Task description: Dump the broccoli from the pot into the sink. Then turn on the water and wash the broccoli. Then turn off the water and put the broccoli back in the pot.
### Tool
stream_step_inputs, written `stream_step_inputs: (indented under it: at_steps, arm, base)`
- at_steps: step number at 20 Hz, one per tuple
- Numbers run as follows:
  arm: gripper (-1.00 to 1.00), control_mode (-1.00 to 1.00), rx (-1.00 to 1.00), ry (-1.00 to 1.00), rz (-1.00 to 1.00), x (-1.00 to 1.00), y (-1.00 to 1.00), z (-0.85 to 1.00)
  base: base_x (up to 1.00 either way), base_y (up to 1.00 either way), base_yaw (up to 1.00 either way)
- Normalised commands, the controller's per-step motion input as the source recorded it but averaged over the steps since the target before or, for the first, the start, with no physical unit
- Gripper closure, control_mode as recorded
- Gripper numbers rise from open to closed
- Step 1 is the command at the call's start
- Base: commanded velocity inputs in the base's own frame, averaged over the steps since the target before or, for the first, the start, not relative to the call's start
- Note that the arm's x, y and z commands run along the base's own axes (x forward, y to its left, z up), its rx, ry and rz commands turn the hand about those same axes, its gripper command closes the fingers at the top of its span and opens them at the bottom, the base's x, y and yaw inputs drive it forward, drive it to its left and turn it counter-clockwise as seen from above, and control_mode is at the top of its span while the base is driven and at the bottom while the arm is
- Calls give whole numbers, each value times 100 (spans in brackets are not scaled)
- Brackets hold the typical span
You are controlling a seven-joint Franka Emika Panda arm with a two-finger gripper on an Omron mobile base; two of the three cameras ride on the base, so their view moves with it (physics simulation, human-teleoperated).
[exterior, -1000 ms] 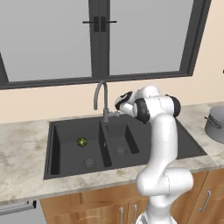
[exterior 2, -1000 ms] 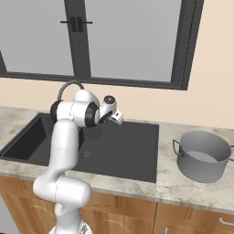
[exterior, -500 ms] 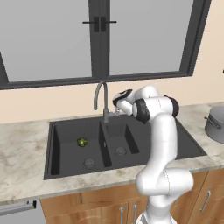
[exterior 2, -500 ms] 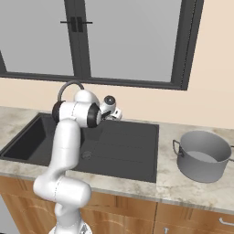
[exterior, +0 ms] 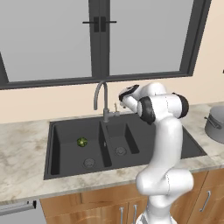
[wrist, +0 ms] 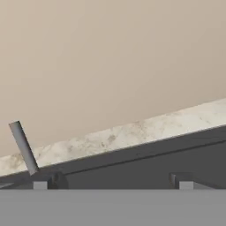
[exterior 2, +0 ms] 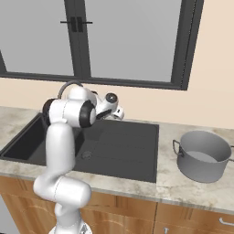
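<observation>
The broccoli (exterior: 82, 141) lies on the floor of the large left basin of the dark sink (exterior: 59, 131), above its drain. The grey pot (exterior 2: 203, 153) stands upright on the counter to the right of the sink, and nothing shows inside it. My gripper (exterior: 122, 100) hovers above the back rim of the sink, just right of the gooseneck faucet (exterior: 101, 92) and close to its small side lever (wrist: 22, 148). In the hand view the gripper (wrist: 113, 184) is open, with its tips wide apart and nothing between them. No water runs from the faucet.
The beige wall (wrist: 114, 66) and a marble counter strip (wrist: 132, 134) lie right ahead of the hand. A window (exterior: 100, 35) rises above the faucet. The flat drainboard (exterior 2: 123, 146) lies between the basins and the pot. Wooden cabinets (exterior 2: 192, 219) run under the counter.
The hand has shifted slightly beside the faucet. The broccoli and the pot have stayed where they were, and the jaws have stayed wide.
</observation>
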Motion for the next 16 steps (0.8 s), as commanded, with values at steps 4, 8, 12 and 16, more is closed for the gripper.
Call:
stream_step_inputs:
  at_steps: [4,8,12,16]
  arm:
    - [-100,-100,0,0,-3,-100,-25,96]
    - [-100,-100,0,0,-2,-100,-11,100]
    - [-100,-100,1,6,0,-100,-1,100]
    - [-100,-100,0,10,0,-100,0,99]
  base:
    - [0,0,0]
    - [0,0,0]
    - [0,0,0]
    - [0,0,0]
